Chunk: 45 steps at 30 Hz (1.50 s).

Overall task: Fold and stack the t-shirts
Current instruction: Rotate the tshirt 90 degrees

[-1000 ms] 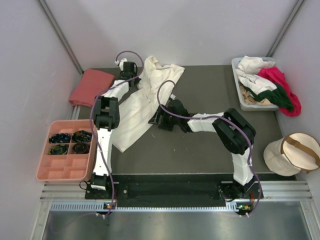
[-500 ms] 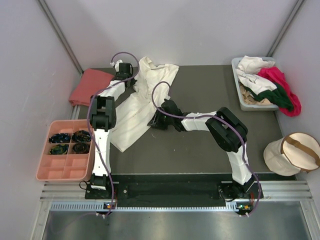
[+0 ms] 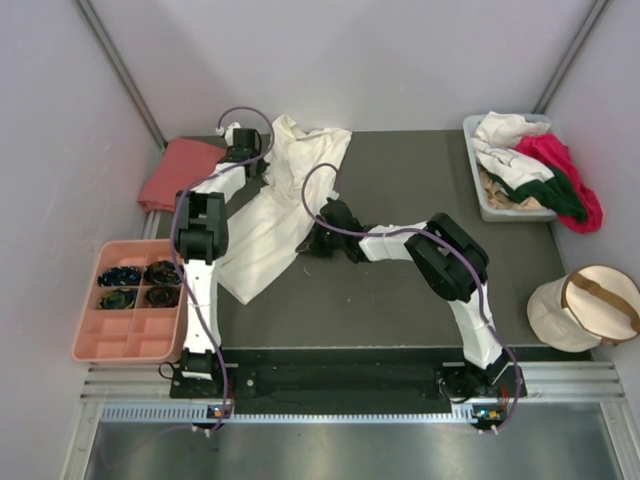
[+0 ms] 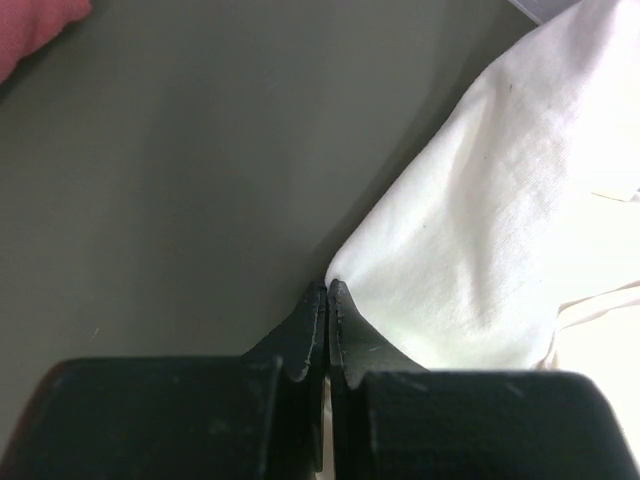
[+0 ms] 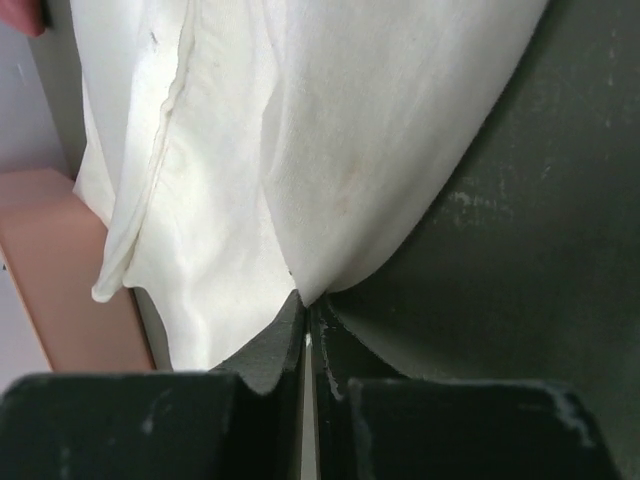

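A large cream-white t-shirt lies crumpled and stretched on the dark table, left of centre. My left gripper is at its far left part, shut on a fold of the cloth; the jaws meet on the fabric's tip. My right gripper is at the shirt's near right edge, shut on the hem, with the closed tips pinching it. A folded salmon-pink t-shirt rests at the far left. White, magenta and dark green t-shirts are heaped in a bin.
The grey bin stands at the far right of the table. A round beige pouch with a tan strap sits off the right edge. A pink compartment tray lies off the left edge, its side showing in the right wrist view.
My right gripper has gone from open to shut on the cream-white shirt's edge. Both arms have shifted slightly left and the shirt has been drawn with them.
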### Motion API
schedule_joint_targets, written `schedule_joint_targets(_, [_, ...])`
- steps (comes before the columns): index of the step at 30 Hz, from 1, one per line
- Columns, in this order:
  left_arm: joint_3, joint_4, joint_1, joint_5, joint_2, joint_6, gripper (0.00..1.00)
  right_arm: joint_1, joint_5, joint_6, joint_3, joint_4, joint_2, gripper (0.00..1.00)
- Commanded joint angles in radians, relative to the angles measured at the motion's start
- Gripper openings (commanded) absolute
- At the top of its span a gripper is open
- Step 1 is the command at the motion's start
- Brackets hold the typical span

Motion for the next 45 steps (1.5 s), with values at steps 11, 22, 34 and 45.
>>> schedule_joint_targets(11, [-0.121, -0.084, -0.032, 0.029, -0.045, -0.007, 0.00, 0.007, 0.151, -0.083, -0.207, -0.193, -0.179, 0.00])
schedule_joint_targets(22, [-0.227, -0.109, -0.142, 0.032, -0.108, -0.052, 0.00, -0.051, 0.162, -0.227, -0.302, -0.384, -0.349, 0.00])
schedule_joint_targets(34, [-0.350, -0.078, -0.218, 0.012, -0.178, -0.082, 0.00, -0.160, 0.190, -0.419, -0.429, -0.576, -0.562, 0.00])
schedule_joint_targets(45, [-0.413, -0.081, -0.221, -0.001, -0.204, -0.113, 0.00, -0.180, 0.291, -0.561, -0.425, -0.770, -0.664, 0.00])
